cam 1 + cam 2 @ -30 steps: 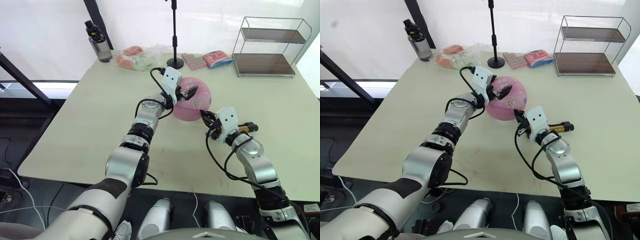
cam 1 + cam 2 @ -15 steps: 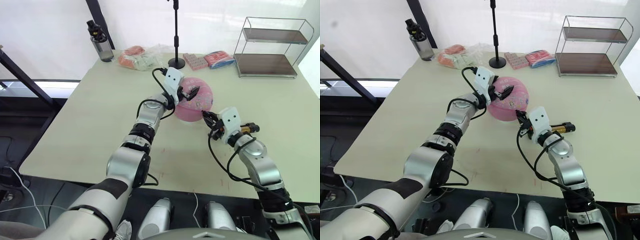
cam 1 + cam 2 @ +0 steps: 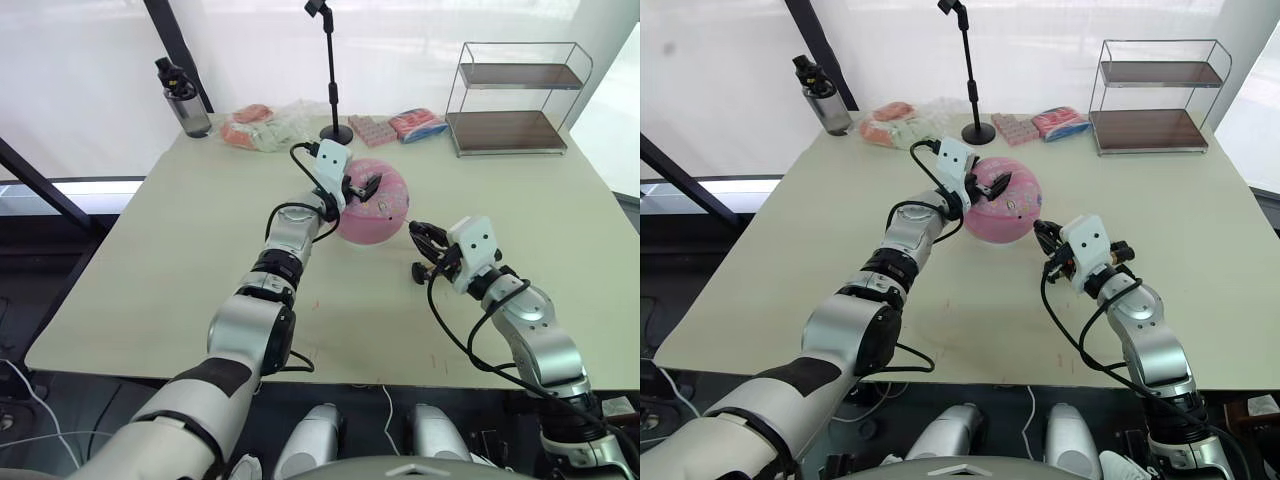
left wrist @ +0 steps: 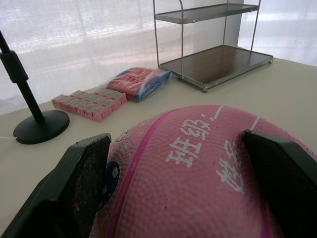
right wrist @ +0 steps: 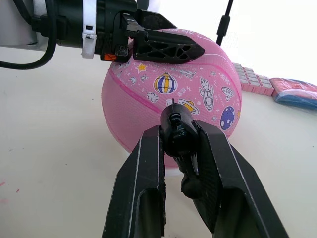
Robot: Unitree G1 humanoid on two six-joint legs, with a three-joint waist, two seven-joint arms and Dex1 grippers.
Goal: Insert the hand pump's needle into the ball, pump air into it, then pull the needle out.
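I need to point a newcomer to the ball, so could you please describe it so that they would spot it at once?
On the pale table, look in front of the black stand. The left gripper straddles the top of the ball there, pink, round, with cartoon prints, unlike the flat pink packets behind.

right gripper [image 5: 181, 148] — drew back | now apart from ball [image 5: 173, 89]
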